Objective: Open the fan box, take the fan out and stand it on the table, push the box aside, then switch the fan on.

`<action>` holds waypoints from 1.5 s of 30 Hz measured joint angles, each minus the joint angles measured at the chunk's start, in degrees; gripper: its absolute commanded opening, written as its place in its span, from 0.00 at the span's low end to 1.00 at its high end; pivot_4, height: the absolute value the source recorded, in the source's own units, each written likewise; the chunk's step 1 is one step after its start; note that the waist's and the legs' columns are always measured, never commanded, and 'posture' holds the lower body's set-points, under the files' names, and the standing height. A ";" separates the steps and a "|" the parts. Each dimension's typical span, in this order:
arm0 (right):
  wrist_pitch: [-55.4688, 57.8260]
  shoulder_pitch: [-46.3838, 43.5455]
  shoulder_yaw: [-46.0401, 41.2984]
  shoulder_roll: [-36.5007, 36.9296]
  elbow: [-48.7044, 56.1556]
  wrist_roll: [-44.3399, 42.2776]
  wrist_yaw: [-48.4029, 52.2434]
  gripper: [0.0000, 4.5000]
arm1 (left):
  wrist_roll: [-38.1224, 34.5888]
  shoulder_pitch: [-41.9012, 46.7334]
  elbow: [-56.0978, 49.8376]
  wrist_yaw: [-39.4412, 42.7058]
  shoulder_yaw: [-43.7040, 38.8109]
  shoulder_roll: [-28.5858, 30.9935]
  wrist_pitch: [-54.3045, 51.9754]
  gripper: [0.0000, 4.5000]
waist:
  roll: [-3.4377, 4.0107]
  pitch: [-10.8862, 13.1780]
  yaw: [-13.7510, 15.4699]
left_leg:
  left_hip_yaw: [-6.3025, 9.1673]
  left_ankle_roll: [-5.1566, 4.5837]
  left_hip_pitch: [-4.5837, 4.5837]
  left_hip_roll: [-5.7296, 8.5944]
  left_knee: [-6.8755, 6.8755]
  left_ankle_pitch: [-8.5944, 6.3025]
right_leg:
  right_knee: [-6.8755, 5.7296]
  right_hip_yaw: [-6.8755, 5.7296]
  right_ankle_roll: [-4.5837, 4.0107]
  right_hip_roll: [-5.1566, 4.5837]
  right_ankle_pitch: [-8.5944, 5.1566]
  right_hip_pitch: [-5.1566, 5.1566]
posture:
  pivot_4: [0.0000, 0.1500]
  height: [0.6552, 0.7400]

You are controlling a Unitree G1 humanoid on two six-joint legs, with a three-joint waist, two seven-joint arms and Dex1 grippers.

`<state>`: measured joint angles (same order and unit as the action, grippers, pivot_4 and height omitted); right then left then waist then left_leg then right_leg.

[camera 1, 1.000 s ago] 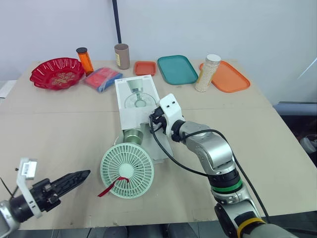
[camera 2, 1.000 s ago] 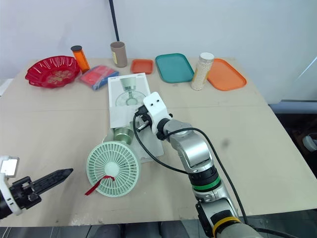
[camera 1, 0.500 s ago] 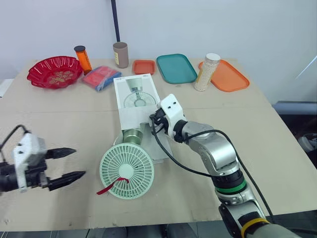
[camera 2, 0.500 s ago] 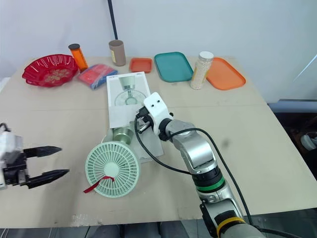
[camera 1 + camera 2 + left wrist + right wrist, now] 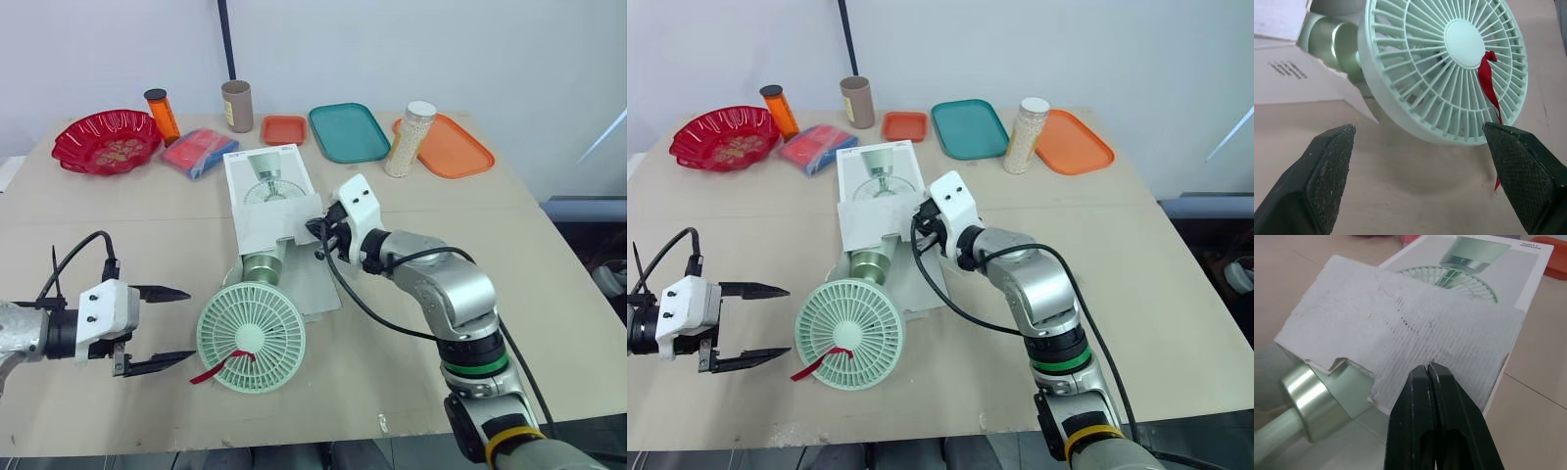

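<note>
Cardboard flap (image 5: 277,217) folded back behind right claw (image 5: 1427,372), tips pressed together, baring the box (image 5: 266,176) mouth. Left claw (image 5: 188,324) spread beside mint fan (image 5: 252,338), likely to draw it out.

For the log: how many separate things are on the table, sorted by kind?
Trays: 3 (small orange tray, teal tray, large orange tray)
Upright containers: 3 (orange bottle, brown tube, bead jar)
Bowls: 1 (red bowl)
Packets: 1 (red and blue packet)
Boxes: 1 (fan box)
Fans: 1 (green fan)
Total: 10
</note>
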<state>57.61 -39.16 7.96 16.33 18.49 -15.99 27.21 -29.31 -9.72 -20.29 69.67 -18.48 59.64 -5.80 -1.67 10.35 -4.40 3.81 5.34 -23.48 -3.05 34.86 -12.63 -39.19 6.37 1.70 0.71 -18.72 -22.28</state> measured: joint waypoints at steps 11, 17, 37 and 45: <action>10.47 -5.99 -12.37 11.35 7.58 -17.59 11.01 0.85 | 2.30 -0.45 4.39 3.82 -0.47 -1.83 6.19 1.00 | 0.04 0.04 0.05 | 0.07 -0.11 -0.01 0.03 0.04 0.05 | -0.02 -0.05 0.01 -0.01 0.06 0.07 | 1.00 1.00; 10.71 -6.07 -14.77 23.43 7.63 -26.53 22.82 0.99 | 3.98 2.74 8.72 6.09 0.82 -2.32 9.93 1.00 | 0.12 0.09 0.08 | 0.06 -0.24 -0.03 0.07 0.10 0.05 | -0.03 -0.05 0.04 -0.02 0.09 0.09 | 1.00 1.00; -8.53 -2.23 -8.81 40.65 7.95 -27.59 48.08 0.99 | 7.25 8.32 18.74 10.32 7.44 -5.01 21.54 1.00 | 0.17 0.12 0.10 | 0.08 -0.59 0.02 0.01 0.55 -0.14 | -0.13 -0.14 0.04 0.01 0.12 0.30 | 1.00 1.00; -8.81 -5.29 -7.72 41.48 4.71 -27.49 49.56 0.99 | 7.92 8.44 19.89 10.95 8.41 -6.43 24.41 1.00 | 0.21 0.14 0.08 | 0.08 -0.59 0.06 0.03 0.63 -0.14 | -0.28 -0.14 0.04 0.00 0.13 0.31 | 1.00 1.00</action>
<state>48.80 -44.45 0.25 57.81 23.20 -43.47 76.77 -21.39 -1.28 -0.40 80.61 -10.07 53.21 18.61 -1.46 10.49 -4.32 3.89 4.75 -23.42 -3.02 35.50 -12.76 -39.46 6.24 1.74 0.71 -18.59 -21.97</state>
